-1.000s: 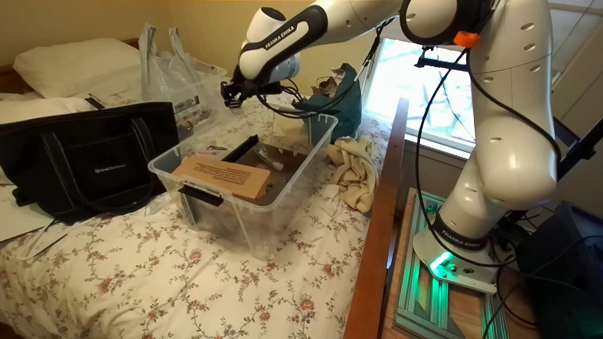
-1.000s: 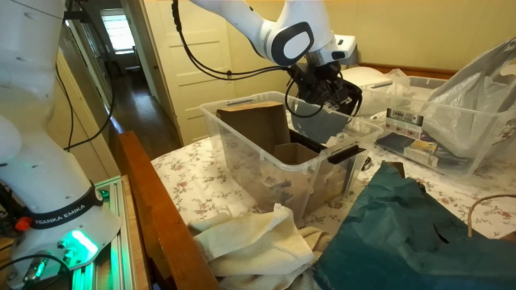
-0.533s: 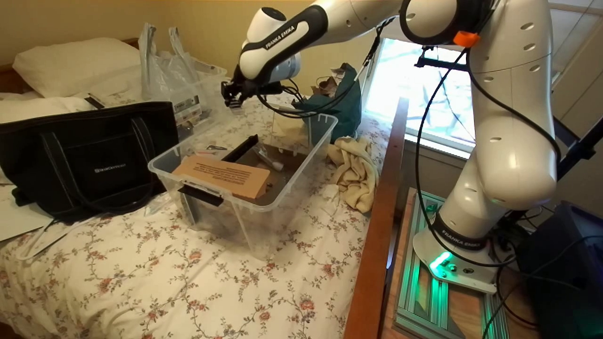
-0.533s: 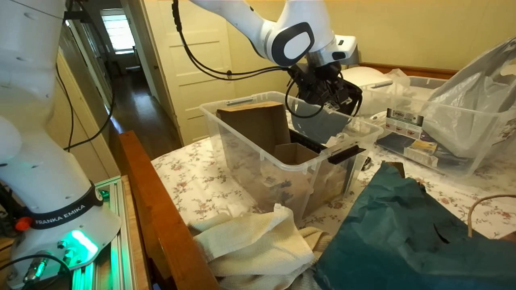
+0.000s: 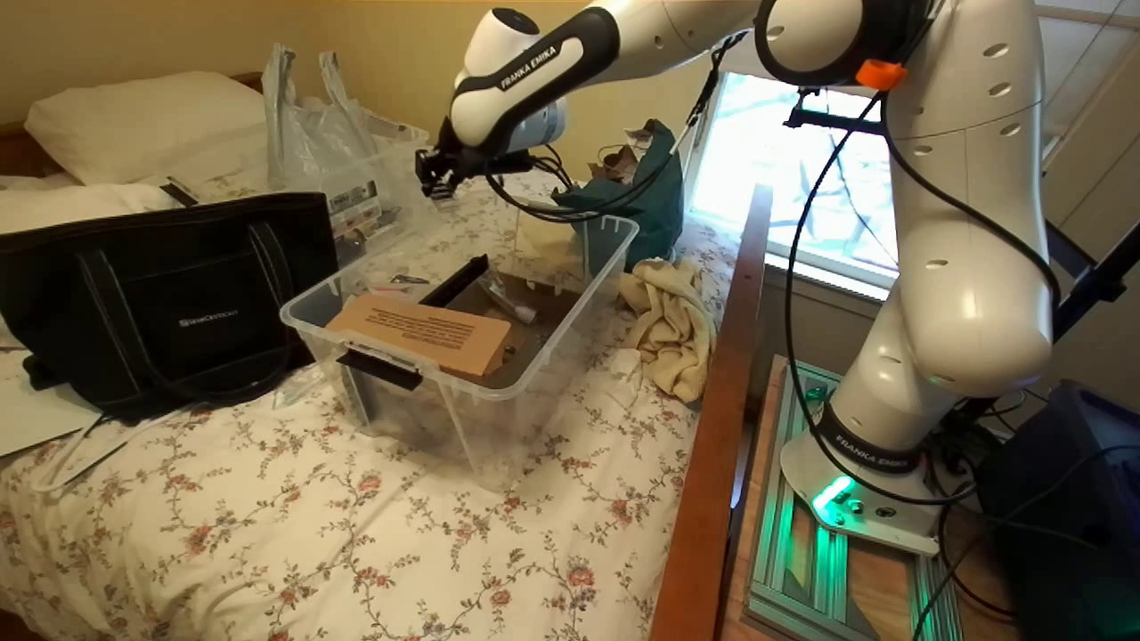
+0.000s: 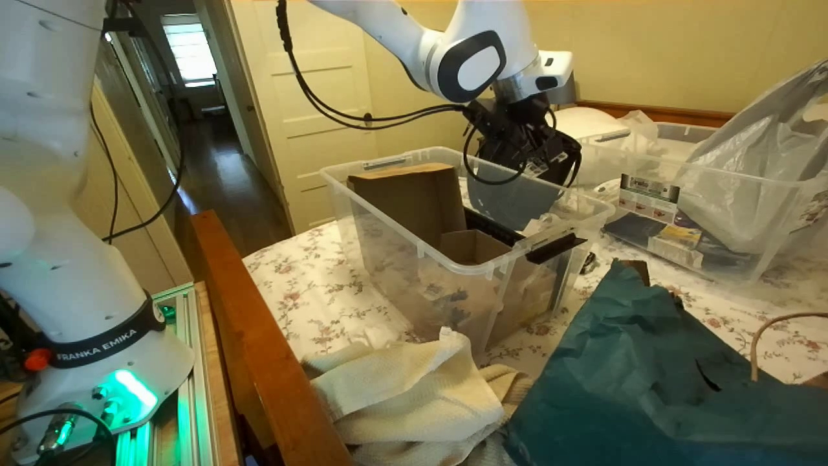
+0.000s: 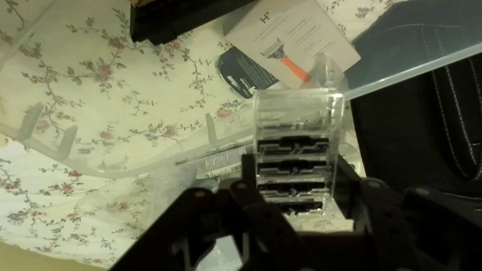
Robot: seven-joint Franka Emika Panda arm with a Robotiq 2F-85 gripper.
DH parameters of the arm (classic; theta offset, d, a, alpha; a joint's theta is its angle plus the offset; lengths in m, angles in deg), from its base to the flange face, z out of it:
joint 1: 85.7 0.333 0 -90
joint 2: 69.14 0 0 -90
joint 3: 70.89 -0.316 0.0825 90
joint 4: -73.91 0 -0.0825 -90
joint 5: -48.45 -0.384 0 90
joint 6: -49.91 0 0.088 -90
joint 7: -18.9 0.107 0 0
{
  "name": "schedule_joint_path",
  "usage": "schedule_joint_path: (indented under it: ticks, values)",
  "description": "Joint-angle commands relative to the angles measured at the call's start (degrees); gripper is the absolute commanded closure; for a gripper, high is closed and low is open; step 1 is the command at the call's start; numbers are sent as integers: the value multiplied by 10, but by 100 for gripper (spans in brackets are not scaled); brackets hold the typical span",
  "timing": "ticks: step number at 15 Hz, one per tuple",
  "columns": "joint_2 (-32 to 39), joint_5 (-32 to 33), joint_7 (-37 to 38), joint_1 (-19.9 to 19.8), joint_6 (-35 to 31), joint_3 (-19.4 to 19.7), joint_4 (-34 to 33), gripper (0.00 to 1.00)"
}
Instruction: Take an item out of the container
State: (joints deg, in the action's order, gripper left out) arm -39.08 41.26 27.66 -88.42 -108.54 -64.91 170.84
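tool [image 7: 296, 178] slightly higher over bin [image 5: 485, 423] than 0.5 s ago, part-closed, gripping clear cartridge pack [image 7: 295, 152]; extraction likely nearly complete.

A floral sheet [image 5: 401, 534] forms the support surface. On it, a black bag [image 5: 205, 276] stands upright, with a pillow [image 5: 147, 129] behind. In both exterior views, a crumpled cream towel [image 6: 414, 388] lies beside a teal bag [image 6: 653, 375]; a wooden rail [image 6: 268, 343] borders the sheet.
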Motion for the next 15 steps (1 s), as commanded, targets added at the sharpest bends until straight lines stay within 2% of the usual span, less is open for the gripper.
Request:
schedule_joint_path:
  ticks: [1,7,15]
  values:
    - [26,26,-38,-7,31,-14,-64,74]
    - [78,23,-143,-22,88,-64,-150,74]
    - [150,23,-198,-28,111,-83,-243,74]
